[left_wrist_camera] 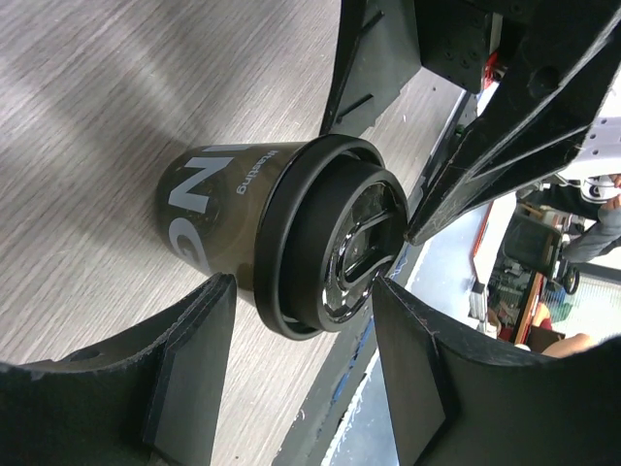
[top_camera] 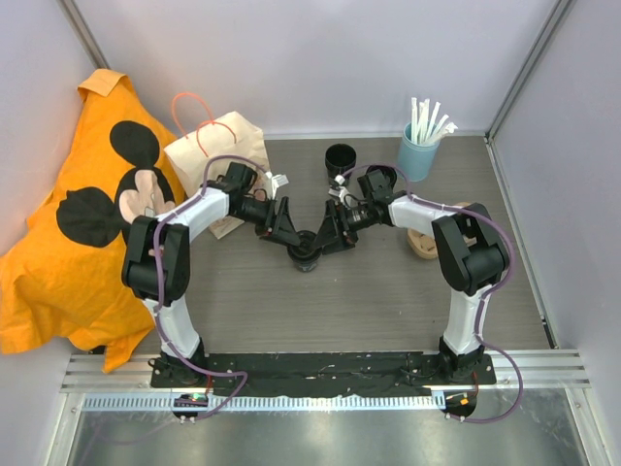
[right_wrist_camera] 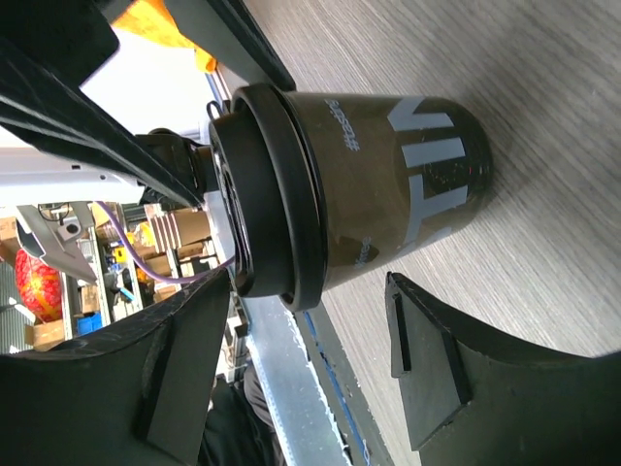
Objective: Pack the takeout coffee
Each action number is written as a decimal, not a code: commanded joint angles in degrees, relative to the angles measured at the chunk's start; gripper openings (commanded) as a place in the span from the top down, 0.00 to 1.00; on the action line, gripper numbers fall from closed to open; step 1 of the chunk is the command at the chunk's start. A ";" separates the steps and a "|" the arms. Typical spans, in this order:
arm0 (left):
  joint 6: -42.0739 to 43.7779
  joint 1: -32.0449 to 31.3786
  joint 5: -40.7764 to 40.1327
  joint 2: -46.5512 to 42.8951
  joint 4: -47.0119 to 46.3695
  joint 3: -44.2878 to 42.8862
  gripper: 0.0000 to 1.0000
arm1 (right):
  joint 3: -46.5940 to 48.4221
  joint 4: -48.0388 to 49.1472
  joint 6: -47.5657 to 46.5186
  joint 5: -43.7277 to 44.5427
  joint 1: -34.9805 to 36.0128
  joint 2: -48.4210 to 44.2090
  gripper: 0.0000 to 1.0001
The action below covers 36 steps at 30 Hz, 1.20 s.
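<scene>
A takeout coffee (top_camera: 306,254), a dark cup with grey lettering and a black lid, stands upright on the table's middle. A second, lidless black cup (top_camera: 340,157) stands at the back. My left gripper (top_camera: 287,237) comes at the lidded cup from the left and my right gripper (top_camera: 329,236) from the right. In the left wrist view the cup (left_wrist_camera: 243,218) lies just past the open gripper (left_wrist_camera: 303,291); one fingertip (left_wrist_camera: 388,291) is close to the lid's top. In the right wrist view the cup (right_wrist_camera: 388,184) sits beyond the open gripper (right_wrist_camera: 309,286), untouched.
A tan paper bag (top_camera: 218,155) with orange handles lies at the back left, beside an orange cloth (top_camera: 68,233). A light blue cup of white straws (top_camera: 419,148) stands at the back right. A tan pulp tray (top_camera: 424,243) shows partly behind the right arm.
</scene>
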<state>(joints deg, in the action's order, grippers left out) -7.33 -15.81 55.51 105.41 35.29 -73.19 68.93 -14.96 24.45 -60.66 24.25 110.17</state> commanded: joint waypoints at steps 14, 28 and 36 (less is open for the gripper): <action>-0.14 -0.53 -1.36 1.73 -1.80 -1.17 0.39 | 3.59 2.57 0.95 -1.39 -0.43 2.42 0.44; 0.91 -1.06 -5.23 4.10 -0.05 -1.34 0.47 | 2.97 3.45 1.30 -0.07 0.18 3.38 0.52; 1.62 -1.50 -6.99 5.51 1.27 -1.69 0.49 | 2.70 3.19 1.13 2.48 0.27 3.91 0.52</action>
<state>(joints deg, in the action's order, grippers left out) -7.55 -16.51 54.68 108.18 36.14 -74.30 71.13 -13.23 25.96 -61.56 23.88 112.66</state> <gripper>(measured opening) 0.523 0.492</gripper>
